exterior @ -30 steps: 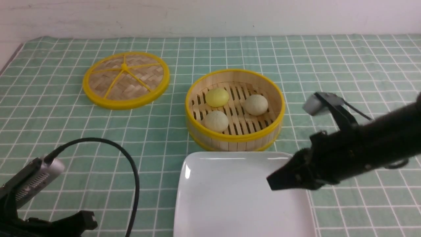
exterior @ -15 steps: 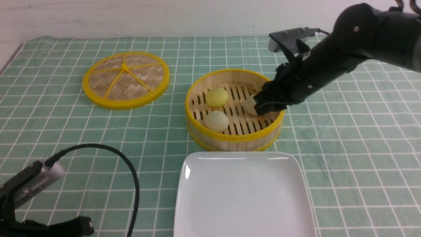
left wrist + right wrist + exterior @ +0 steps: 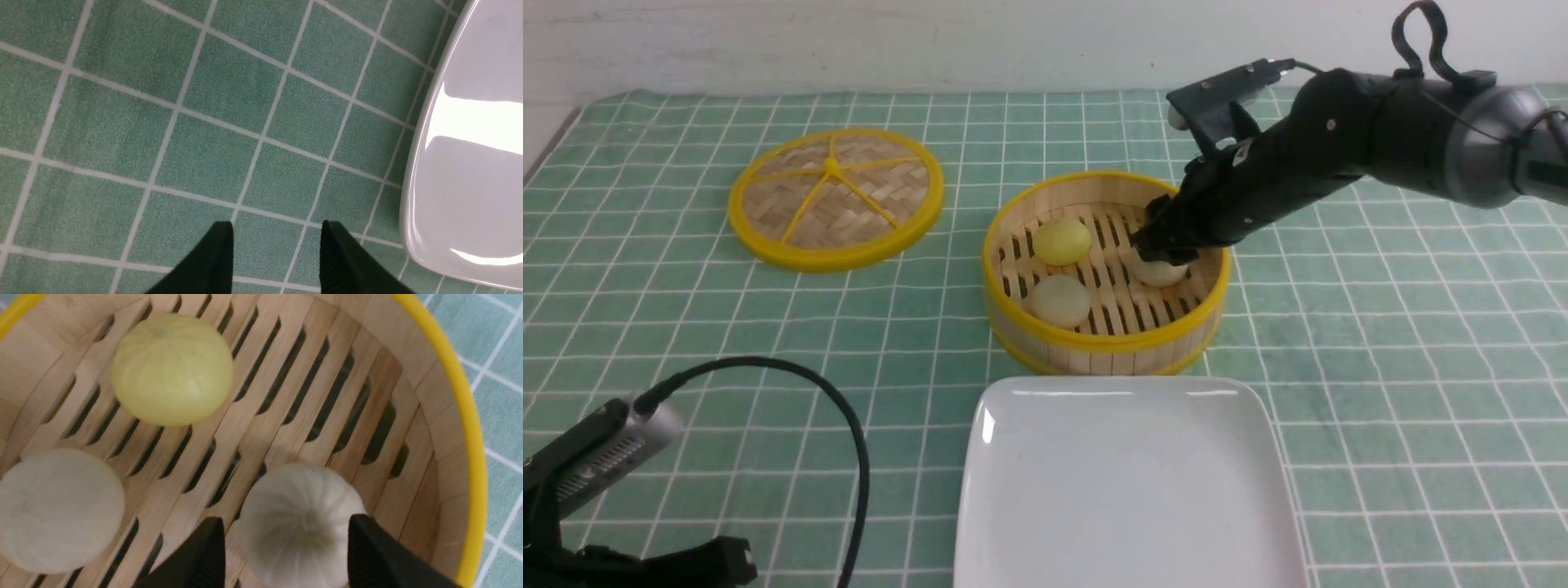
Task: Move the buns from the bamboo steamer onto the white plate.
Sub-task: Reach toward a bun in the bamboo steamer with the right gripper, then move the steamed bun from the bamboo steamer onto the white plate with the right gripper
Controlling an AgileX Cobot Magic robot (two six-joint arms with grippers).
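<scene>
The first pick is under way. At middle right, the black right claw [image 3: 1164,249] is spread around a pale cream round bun [image 3: 1161,271], not yet squeezed. A gentle pinch and lift are needed next. All three buns [image 3: 1062,241] are kept in the yellow-rimmed bamboo steamer [image 3: 1107,341]; none is seen on the glossy white square plate [image 3: 1127,490] below.

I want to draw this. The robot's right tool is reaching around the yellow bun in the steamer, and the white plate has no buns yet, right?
Nearly. The right tool is open around a pale cream bun, not the yellow bun; the right wrist view shows it. The bun is in the bamboo steamer, and the white plate has no buns yet.
</scene>
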